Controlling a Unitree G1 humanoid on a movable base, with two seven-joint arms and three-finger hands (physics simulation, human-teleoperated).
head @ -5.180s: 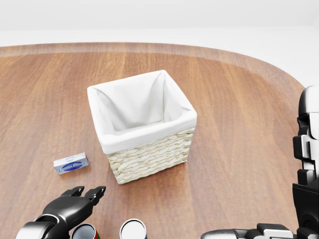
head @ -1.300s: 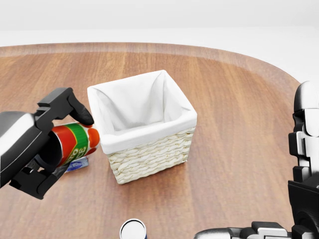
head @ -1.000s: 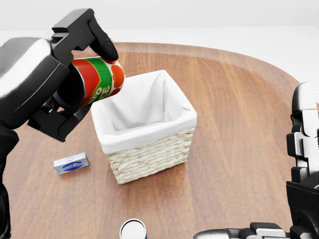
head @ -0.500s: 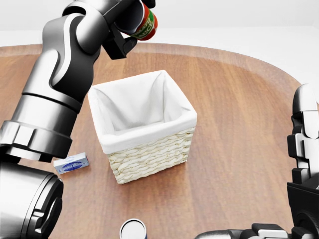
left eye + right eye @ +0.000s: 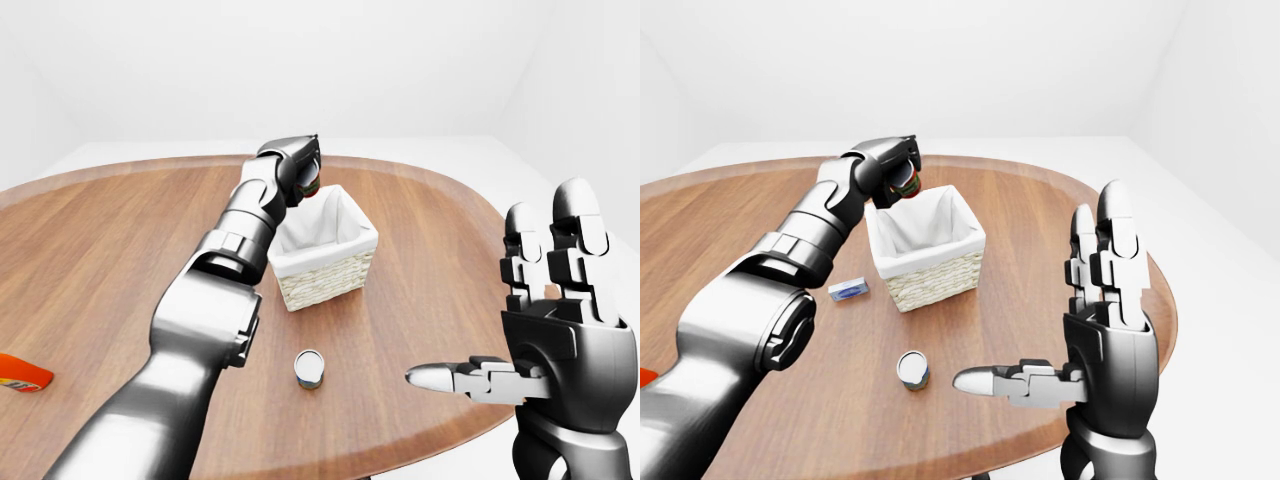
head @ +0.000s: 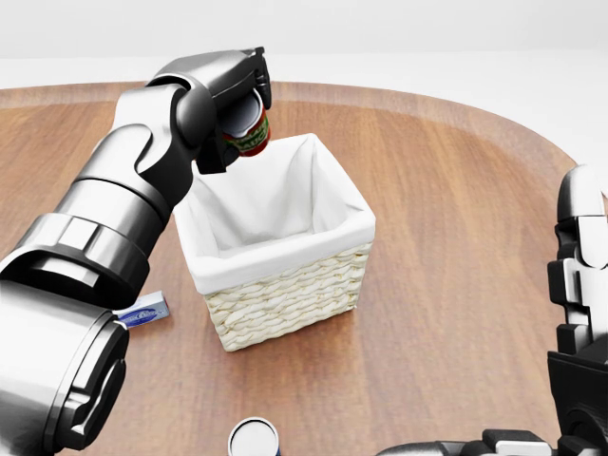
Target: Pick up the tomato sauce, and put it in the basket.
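Observation:
The tomato sauce can [image 6: 248,133], red with a green band, is tilted bottom-down over the top-left corner of the wicker basket [image 6: 294,294] in the head view. My left hand [image 6: 237,100] is shut on the can and holds it just above the basket's white lining [image 6: 256,204]. My right hand [image 5: 1080,330] stands open at the lower right with its fingers spread, far from the basket and holding nothing.
A small blue-and-white box [image 6: 144,313] lies on the wooden table [image 6: 456,209] left of the basket. Another can [image 6: 254,440] stands upright near the head view's bottom edge. An orange object [image 5: 22,374] lies at the far left of the left-eye view.
My left arm has carried the can from beside the basket up high, then lowered it over the basket's top-left corner. The right hand has stayed in place.

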